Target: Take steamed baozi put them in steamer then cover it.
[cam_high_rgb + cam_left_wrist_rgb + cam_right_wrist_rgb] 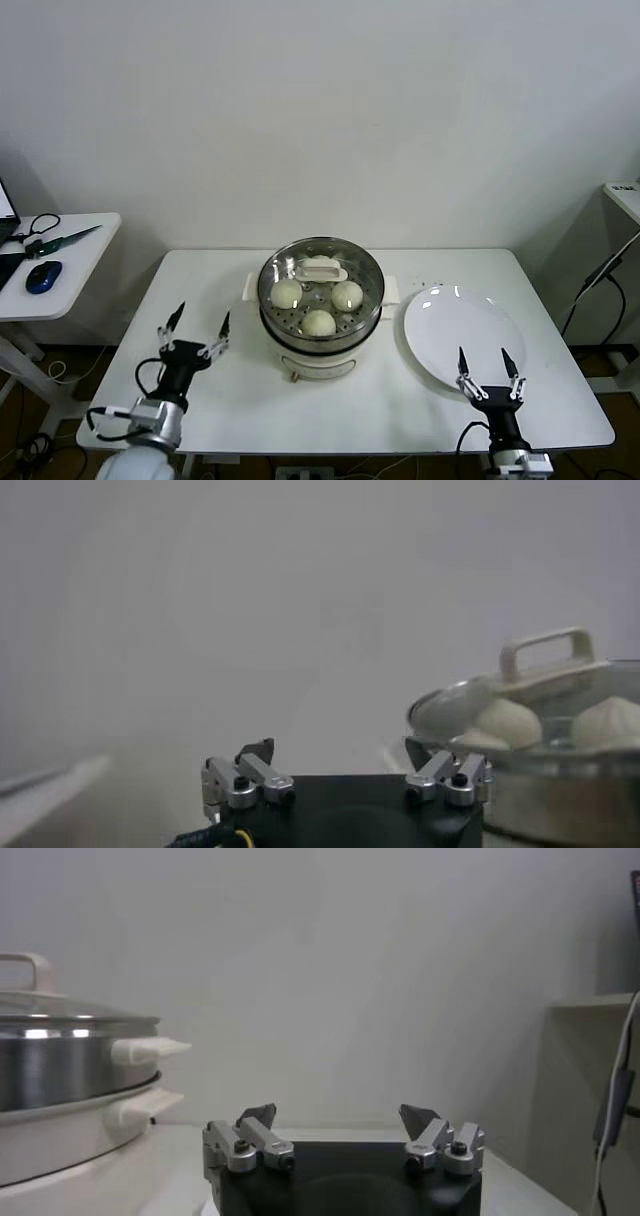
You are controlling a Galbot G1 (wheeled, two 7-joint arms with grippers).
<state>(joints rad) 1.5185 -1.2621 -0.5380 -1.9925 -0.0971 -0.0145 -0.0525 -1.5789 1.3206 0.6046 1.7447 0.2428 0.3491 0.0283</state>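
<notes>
Task looks done — the steamer [320, 300] sits mid-bench w/ its glass lid [320, 272] on, three baozi [318, 322] visible through it; a fourth can't be made out. Buns are smooth, cream-white, domed, resting on the perforated tray. Left gripper [197, 330] hovers near the front-left edge, fingers spread, holding nothing. Right gripper [485, 372] near the front-right edge beside the plate [450, 320] — fingers apart too. Next: prob. nothing but parking.
</notes>
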